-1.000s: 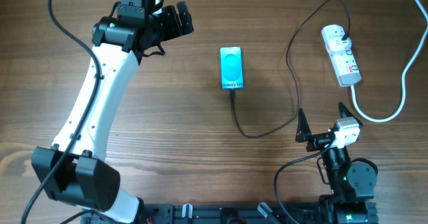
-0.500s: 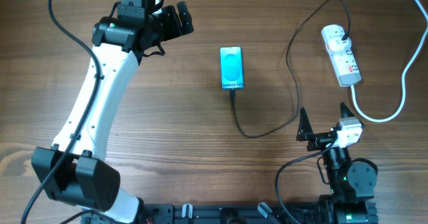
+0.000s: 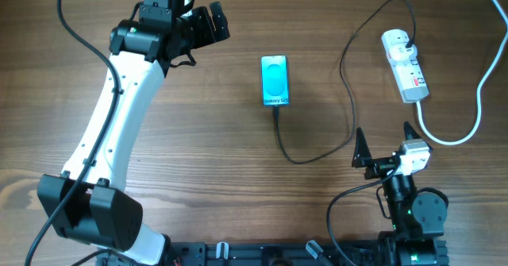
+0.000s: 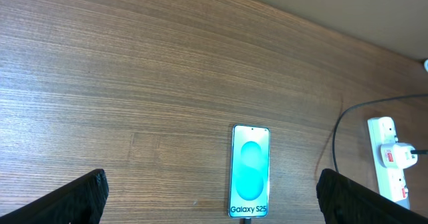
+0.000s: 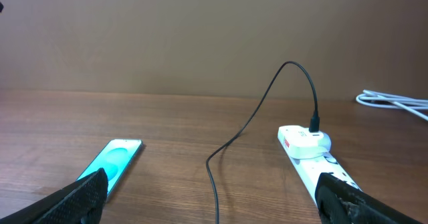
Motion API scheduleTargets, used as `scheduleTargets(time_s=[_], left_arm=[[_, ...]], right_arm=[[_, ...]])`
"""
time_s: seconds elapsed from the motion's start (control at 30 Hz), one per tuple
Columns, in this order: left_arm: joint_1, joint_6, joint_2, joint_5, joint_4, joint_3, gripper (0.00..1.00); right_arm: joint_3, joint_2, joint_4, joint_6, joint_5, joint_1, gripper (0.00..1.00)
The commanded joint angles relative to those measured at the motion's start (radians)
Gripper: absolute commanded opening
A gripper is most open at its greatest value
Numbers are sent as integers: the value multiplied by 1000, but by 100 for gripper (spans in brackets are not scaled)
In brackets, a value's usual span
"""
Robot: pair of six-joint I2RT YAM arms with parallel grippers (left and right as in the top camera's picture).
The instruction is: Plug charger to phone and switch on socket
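The phone point(image 3: 275, 80) lies flat mid-table, cyan screen up, white band toward the front. It shows in the left wrist view point(image 4: 250, 170) and the right wrist view point(image 5: 114, 162). The charger's black cable point(image 3: 348, 107) runs from the phone's front end, where its connector tip point(image 3: 276, 109) sits, round to the white plug point(image 3: 397, 40) in the socket point(image 3: 406, 66). The socket also shows in the left wrist view point(image 4: 388, 158) and the right wrist view point(image 5: 319, 168). My left gripper point(image 3: 209, 25) is open, high at the back left. My right gripper point(image 3: 384, 145) is open near the front right.
The socket's thick white cable point(image 3: 468, 131) loops right of the strip to the table's right edge and back corner. The left arm point(image 3: 119, 115) stretches along the left side. The right arm's base point(image 3: 409, 210) sits at the front edge.
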Motion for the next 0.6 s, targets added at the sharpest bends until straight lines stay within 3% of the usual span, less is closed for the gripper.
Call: scheduleTargets(time_s=[0.0,0.2,0.33,0.47,0.57], left_arm=[[-2,5,3,-13,2,1,100],[0,5,10,-14,-44,1,100],[-1,5,8,-44,-180,1,100],[-1,6,-43,-203,-358,-9,100],[6,6,-148,-268,-324,-87,100]], right_arm=[[-1,-12,2,16,16,5,100],[-1,-12,2,16,16,5,100],[-1,-12,2,16,16,5,100],[-1,-12,2,16,16,5,99],[-1,-12,2,16,16,5,100]])
